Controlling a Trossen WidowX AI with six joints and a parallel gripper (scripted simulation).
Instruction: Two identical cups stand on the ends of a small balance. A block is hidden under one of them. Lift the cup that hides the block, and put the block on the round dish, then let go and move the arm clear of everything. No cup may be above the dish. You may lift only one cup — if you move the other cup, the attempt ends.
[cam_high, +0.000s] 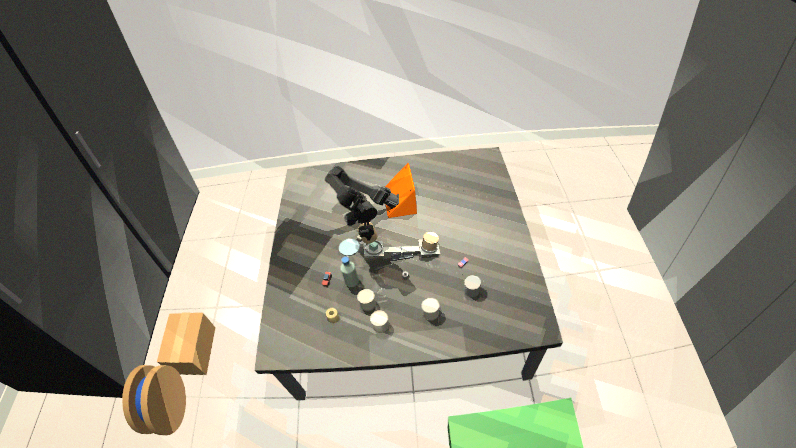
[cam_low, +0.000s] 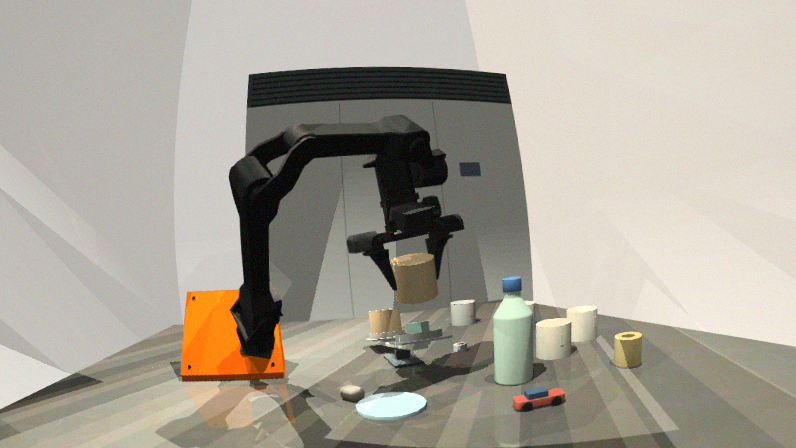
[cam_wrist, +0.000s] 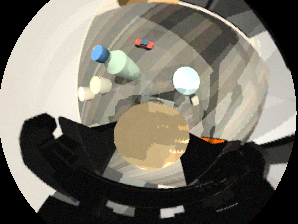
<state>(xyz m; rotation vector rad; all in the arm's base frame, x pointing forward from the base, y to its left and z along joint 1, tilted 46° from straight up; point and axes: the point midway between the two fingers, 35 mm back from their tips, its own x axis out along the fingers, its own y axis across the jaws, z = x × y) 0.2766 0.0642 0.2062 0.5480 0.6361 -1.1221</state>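
My gripper (cam_low: 416, 281) (cam_wrist: 151, 125) is shut on a tan cup (cam_low: 414, 292) (cam_wrist: 150, 145) and holds it in the air above one end of the balance (cam_high: 402, 253) (cam_low: 430, 336). The green block (cam_high: 373, 245) (cam_low: 417, 327) lies uncovered on that end's pan. The other tan cup (cam_high: 430, 241) (cam_low: 384, 321) stands on the opposite pan. The pale blue round dish (cam_high: 349, 247) (cam_low: 391, 406) (cam_wrist: 186, 80) lies on the table beside the block's end, with nothing on it. The held cup hides the block in the wrist view.
A green bottle (cam_high: 349, 273) (cam_low: 513, 347) (cam_wrist: 124, 65) stands near the dish, with a red toy car (cam_high: 326, 278) (cam_low: 538, 398) (cam_wrist: 144, 44) beyond. A stone (cam_low: 352, 392) (cam_wrist: 194, 100) lies beside the dish. An orange panel (cam_high: 402, 205) (cam_low: 211, 333) stands by the arm. Several cream cups stand farther off.
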